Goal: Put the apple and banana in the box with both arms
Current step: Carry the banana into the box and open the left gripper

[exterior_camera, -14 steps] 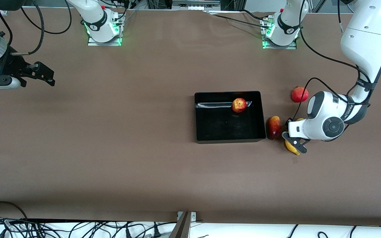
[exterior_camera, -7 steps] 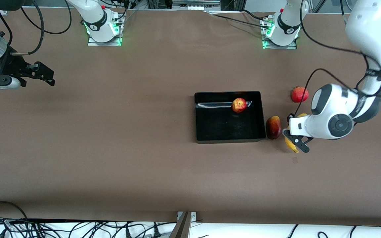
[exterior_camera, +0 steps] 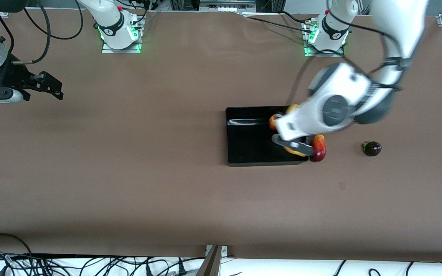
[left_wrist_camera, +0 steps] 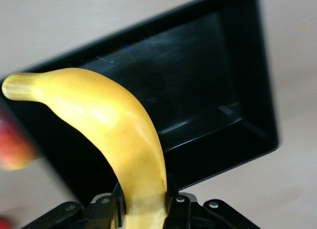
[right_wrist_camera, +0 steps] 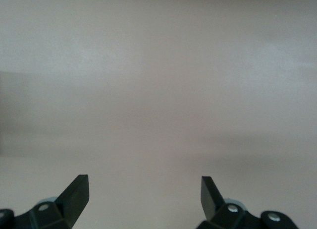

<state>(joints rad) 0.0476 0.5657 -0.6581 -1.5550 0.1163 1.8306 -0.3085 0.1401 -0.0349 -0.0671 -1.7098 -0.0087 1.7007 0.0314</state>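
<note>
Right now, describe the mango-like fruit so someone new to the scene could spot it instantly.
Find the black rectangular plastic box mid-table. Just outside its wall toward the left arm's end, beside the corner nearer the front camera, lies an elongated dark red-and-orange fruit. Unlike the small dark purple fruit farther toward that end, it is red, larger and touching the box.

Count log.
- Worktop (exterior_camera: 129, 172): 1.
- Box (exterior_camera: 244, 140): 1.
- Fruit visible: 4 in all.
  - banana (left_wrist_camera: 119, 135): 1
  - apple (exterior_camera: 271, 123): 1, partly hidden
  - elongated red-orange fruit (exterior_camera: 320, 148): 1
  - small dark purple fruit (exterior_camera: 372, 148): 1
- Arms: 2, one tool each, the left tool (exterior_camera: 292, 147) and the right tool (right_wrist_camera: 143, 189).
- Green-lit arm bases: 2.
</note>
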